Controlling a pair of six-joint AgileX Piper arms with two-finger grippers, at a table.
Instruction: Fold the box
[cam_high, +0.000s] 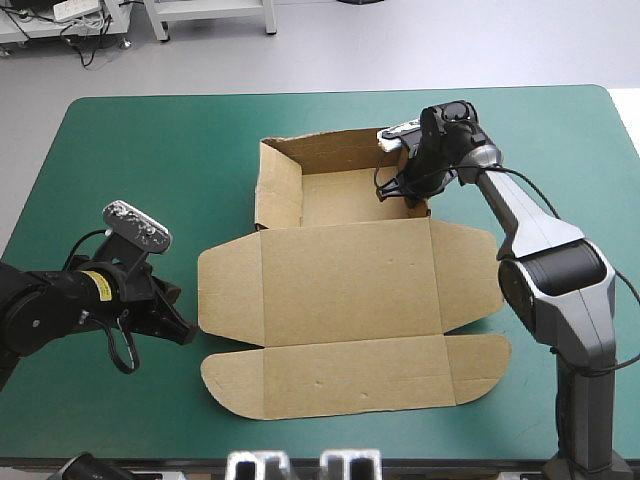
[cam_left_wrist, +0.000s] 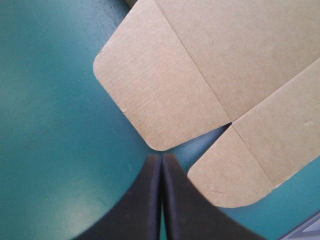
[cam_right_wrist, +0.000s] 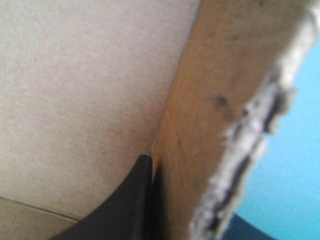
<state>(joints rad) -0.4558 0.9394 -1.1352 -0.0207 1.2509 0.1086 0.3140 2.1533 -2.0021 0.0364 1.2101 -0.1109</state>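
The brown box (cam_high: 345, 290) lies mid-table as an open tray at the far side, walls raised, with its lid flat toward the near edge. My left gripper (cam_high: 185, 332) is shut and empty, high over the cover just left of the lid's rounded side flap (cam_left_wrist: 165, 85); its tip (cam_left_wrist: 162, 157) points at the gap between that flap and the front flap (cam_left_wrist: 230, 170). My right gripper (cam_high: 400, 192) reaches into the tray's near right corner. It is shut on the box's right wall (cam_right_wrist: 200, 125), with one black finger (cam_right_wrist: 140, 200) against the wall's inner face.
The teal-green cover (cam_high: 130, 150) spreads wide on the box's left and right sides. The table's right edge (cam_high: 625, 130) runs close behind the right arm. The lid's front flap (cam_high: 350, 375) ends a short way from the near edge.
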